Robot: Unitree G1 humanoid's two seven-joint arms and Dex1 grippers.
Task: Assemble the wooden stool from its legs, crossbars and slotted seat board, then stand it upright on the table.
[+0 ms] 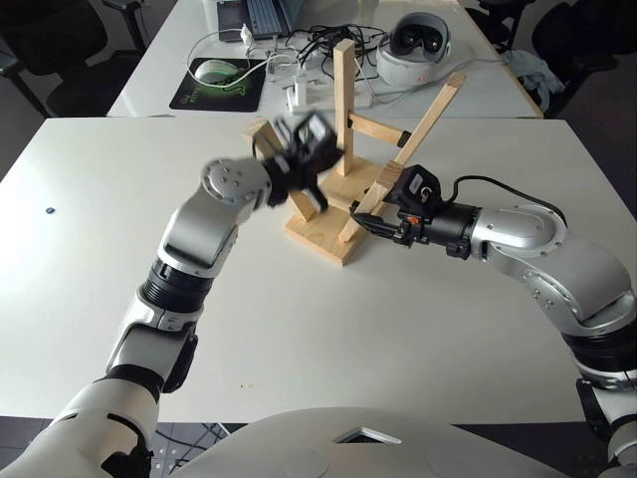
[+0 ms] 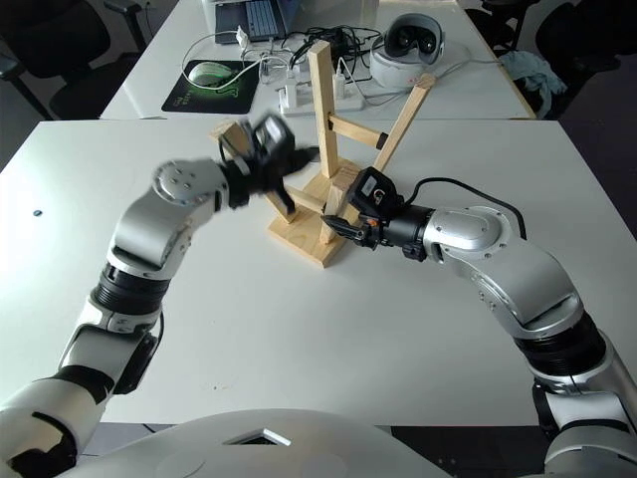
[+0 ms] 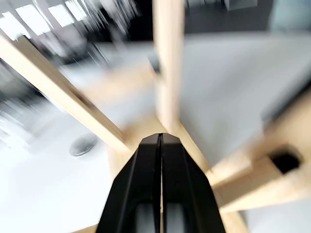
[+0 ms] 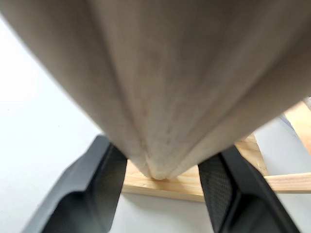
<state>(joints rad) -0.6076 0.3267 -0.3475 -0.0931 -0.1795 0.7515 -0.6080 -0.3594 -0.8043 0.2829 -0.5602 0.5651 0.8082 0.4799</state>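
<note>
Well above the white table [image 1: 100, 249] the left gripper [image 3: 161, 137] is moving at the left side of the stool [image 1: 343, 189], its two black fingers pressed flat together with nothing between them, pointing towards the foot of the upright leg [image 1: 344, 100]. The stool stands upside down near the middle of the table, its seat board [image 1: 317, 239] lying on the tabletop and its legs pointing up (one more leg is partly hidden behind the left wrist). A short crossbar [image 1: 376, 127] runs from the upright leg to the slanted leg [image 1: 428, 124], which leans away to the right. Partway up another leg, the near one, well above the seat board, the right gripper [image 1: 370, 221] is clamped: in the right wrist view its dark fingers [image 4: 92, 194] lie against either side of the pale wood. On the far table behind are a mouse [image 1: 211, 72] on a dark mat and, further right, a white headset [image 1: 416, 45].
</note>
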